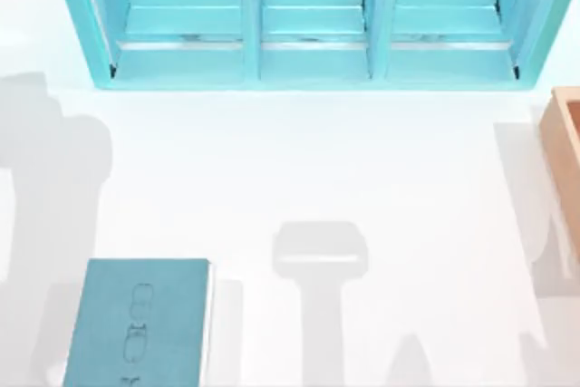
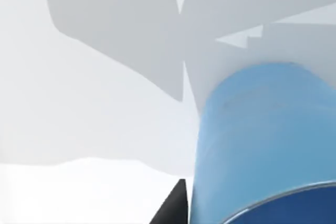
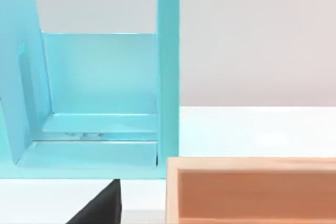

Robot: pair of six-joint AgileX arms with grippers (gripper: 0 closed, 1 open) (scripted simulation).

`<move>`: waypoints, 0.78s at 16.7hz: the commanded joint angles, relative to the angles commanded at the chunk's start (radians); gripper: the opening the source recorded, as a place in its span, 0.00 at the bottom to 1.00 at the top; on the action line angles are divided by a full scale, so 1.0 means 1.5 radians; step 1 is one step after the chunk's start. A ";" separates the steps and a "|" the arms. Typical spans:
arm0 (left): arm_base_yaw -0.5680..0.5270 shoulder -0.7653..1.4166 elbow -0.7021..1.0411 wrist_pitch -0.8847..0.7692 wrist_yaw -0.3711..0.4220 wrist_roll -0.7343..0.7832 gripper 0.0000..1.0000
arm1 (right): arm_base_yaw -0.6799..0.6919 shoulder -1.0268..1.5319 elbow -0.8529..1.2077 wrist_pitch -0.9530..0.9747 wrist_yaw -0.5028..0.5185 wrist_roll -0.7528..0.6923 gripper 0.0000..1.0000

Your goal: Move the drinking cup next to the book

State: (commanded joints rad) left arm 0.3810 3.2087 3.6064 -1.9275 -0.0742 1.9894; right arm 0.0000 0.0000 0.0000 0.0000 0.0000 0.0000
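The cup (image 2: 262, 140) is looming close to the left gripper, grip unclear, so it should be travelling upright, landing just beside the book (image 1: 136, 322).

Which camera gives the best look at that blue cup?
The left wrist view: the blue cup looms close there, its rounded side and darker rim plain. The top view shows the teal book and the right wrist view the shelf unit instead.

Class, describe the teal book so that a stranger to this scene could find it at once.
Start at the big light-blue shelf unit along the white table's far edge. At the opposite near-left corner lies the flat rectangular teal book, alone in having faint dark marks down its cover and a white page edge.
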 joint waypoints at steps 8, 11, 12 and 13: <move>0.000 0.000 0.000 0.000 0.000 0.000 0.00 | 0.000 0.000 0.000 0.000 0.000 0.000 1.00; -0.009 -0.020 -0.025 0.071 0.011 0.001 0.00 | 0.000 0.000 0.000 0.000 0.000 0.000 1.00; -0.010 -0.028 -0.034 0.072 0.011 0.002 0.00 | 0.000 0.000 0.000 0.000 0.000 0.000 1.00; -0.011 -0.041 -0.048 0.073 0.011 0.003 0.00 | 0.000 0.000 0.000 0.000 0.000 0.000 1.00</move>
State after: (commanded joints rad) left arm 0.3645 3.1477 3.5340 -1.8180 -0.0583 1.9933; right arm 0.0000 0.0000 0.0000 0.0000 0.0000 0.0000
